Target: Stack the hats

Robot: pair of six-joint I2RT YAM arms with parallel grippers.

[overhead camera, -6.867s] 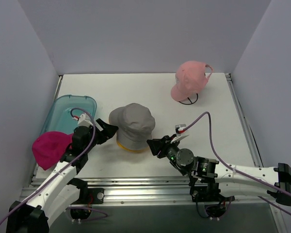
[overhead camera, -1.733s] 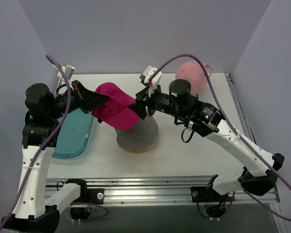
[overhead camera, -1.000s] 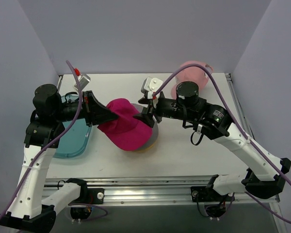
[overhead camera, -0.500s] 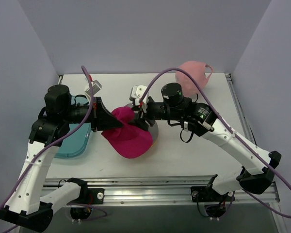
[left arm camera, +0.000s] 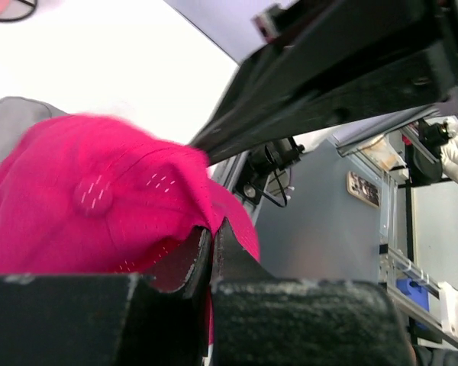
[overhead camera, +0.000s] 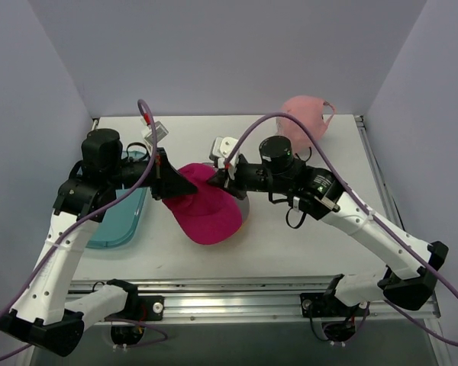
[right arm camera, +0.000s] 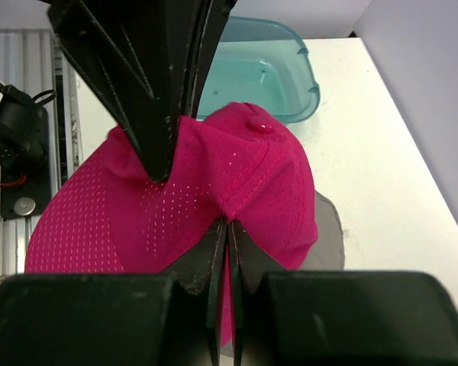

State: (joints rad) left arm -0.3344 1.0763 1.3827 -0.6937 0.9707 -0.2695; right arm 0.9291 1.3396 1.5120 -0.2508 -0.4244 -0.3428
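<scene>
The magenta cap (overhead camera: 208, 210) is held in the air above the grey hat (overhead camera: 246, 207), of which only a sliver shows at the right. My left gripper (overhead camera: 188, 187) is shut on the cap's left edge, with fabric pinched between its tips (left arm camera: 211, 226). From the right, my right gripper (overhead camera: 217, 178) is shut on a fold of the same magenta cap (right arm camera: 214, 183), its tips (right arm camera: 227, 223) pressed together. The grey hat (right arm camera: 330, 236) peeks out beneath the cap. A light pink cap (overhead camera: 305, 114) sits at the back right.
A translucent teal tray (overhead camera: 113, 227) lies at the left of the table, partly under my left arm; it shows also in the right wrist view as the teal tray (right arm camera: 269, 80). The two grippers stand tip to tip over the cap.
My right gripper has closed onto the magenta cap. My left arm has carried the cap up and right over the grey hat, covering more of it.
</scene>
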